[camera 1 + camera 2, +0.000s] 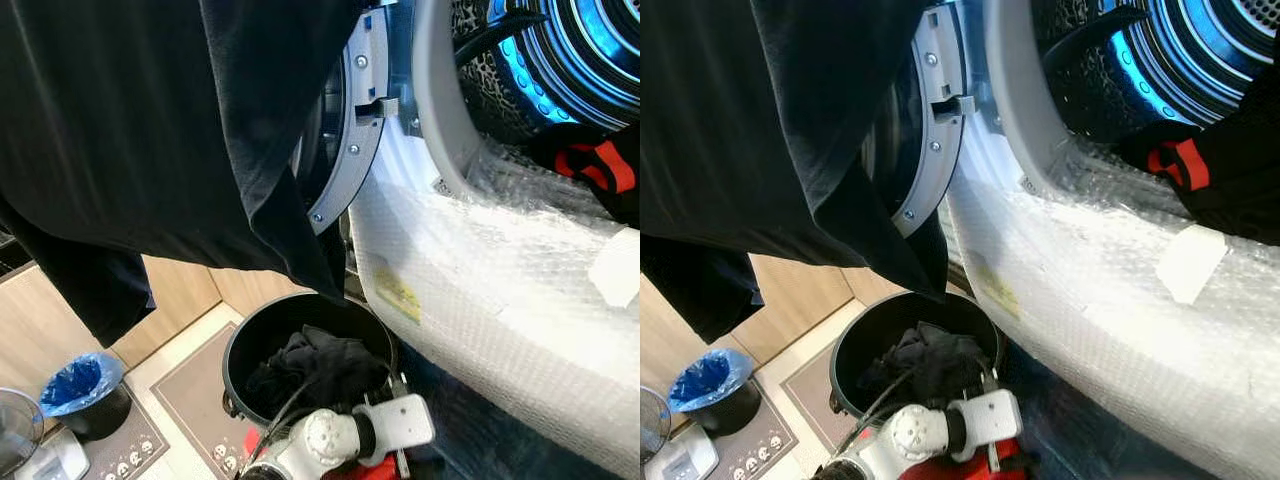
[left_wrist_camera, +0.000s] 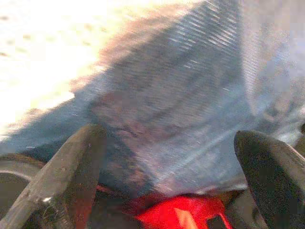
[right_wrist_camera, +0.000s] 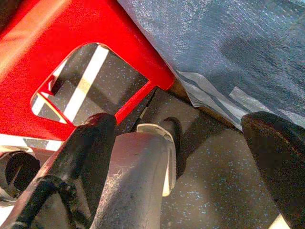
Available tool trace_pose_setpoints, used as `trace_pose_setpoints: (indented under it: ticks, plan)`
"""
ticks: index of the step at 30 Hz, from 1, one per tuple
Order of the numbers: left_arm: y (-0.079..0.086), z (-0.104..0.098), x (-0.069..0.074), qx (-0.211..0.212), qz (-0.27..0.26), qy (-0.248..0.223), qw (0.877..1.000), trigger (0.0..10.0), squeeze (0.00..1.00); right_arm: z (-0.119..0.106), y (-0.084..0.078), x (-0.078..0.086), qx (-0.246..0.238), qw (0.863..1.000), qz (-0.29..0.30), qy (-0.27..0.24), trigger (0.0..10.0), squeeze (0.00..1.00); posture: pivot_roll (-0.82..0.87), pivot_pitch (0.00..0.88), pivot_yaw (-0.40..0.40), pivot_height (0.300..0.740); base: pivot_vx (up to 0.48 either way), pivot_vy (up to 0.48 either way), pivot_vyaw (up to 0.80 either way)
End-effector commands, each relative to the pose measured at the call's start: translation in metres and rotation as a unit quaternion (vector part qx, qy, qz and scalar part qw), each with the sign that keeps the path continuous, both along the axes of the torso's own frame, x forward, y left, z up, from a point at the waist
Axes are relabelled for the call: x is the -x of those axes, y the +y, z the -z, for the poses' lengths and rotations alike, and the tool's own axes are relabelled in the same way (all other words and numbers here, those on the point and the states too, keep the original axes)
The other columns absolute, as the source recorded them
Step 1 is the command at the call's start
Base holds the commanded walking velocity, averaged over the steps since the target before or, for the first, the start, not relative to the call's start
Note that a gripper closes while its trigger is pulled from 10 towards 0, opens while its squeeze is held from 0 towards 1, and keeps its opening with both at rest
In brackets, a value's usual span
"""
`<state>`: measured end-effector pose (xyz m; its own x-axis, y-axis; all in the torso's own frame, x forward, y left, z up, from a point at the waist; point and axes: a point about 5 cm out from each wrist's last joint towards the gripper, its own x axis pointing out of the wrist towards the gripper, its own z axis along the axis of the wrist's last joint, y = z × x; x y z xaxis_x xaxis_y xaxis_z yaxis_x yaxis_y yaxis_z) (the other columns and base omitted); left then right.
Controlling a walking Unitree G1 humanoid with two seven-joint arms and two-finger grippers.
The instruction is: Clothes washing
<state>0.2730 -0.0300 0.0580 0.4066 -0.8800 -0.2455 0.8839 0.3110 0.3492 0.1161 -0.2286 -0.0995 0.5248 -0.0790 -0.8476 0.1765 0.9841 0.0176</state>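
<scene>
- Your left gripper (image 2: 167,162) is spread wide, nothing between the fingers (image 2: 71,167); it points at blurred grey-blue sheeting with a bit of red stool (image 2: 183,214) just under it.
- Your right gripper (image 3: 181,157) is spread too and holds nothing; it looks down past a pale leg of the robot at the stool's cut-out and dark speckled floor (image 3: 224,191).
- Step, as I judge it: loading. A black garment (image 1: 150,120) hangs large across the upper left, in front of the open washer door (image 1: 350,130); what holds it up, cannot tell.
- Black bucket (image 1: 240,350) on the floor below the door has dark clothes (image 1: 310,365) heaped inside.
- Drum (image 1: 570,50) glows blue at upper right; a black-and-red item (image 1: 600,165) lies at its mouth; the washer front (image 1: 480,270) is bubble-wrapped.
- Next you'd need to reach a gripper into the bucket and pinch a piece.
</scene>
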Motion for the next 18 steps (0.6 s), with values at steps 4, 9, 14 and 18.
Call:
trace_pose_setpoints:
  ticks: [4, 9, 14, 18]
  plan:
    - [0.019, -0.019, -0.026, 0.064, -0.135, -0.003, 0.989, 10.0, 0.0, 0.002, 0.008, 0.001, -0.01, 1.0, -0.003, 0.004, 10.0, 0.0, -0.15, 0.0, 0.153, 0.74, 0.0, 0.0, 0.0]
    - [0.027, -0.027, -0.031, 0.092, -0.169, -0.012, 0.981, 10.0, 0.0, 0.002, 0.008, 0.001, -0.01, 1.0, -0.004, 0.005, 10.0, 0.0, -0.14, 0.0, 0.15, 0.74, 0.0, 0.0, 0.0]
    - [0.036, -0.03, -0.036, 0.113, -0.209, 0.007, 0.971, 10.0, 0.0, 0.002, 0.008, 0.001, -0.009, 1.0, -0.004, 0.006, 10.0, 0.0, -0.14, 0.0, 0.149, 0.74, 0.0, 0.0, 0.0]
    - [0.036, -0.03, -0.035, 0.113, -0.213, 0.008, 0.971, 10.0, 0.0, 0.002, 0.008, 0.001, -0.009, 1.0, -0.004, 0.006, 10.0, 0.0, -0.14, 0.0, 0.149, 0.74, 0.0, 0.0, 0.0]
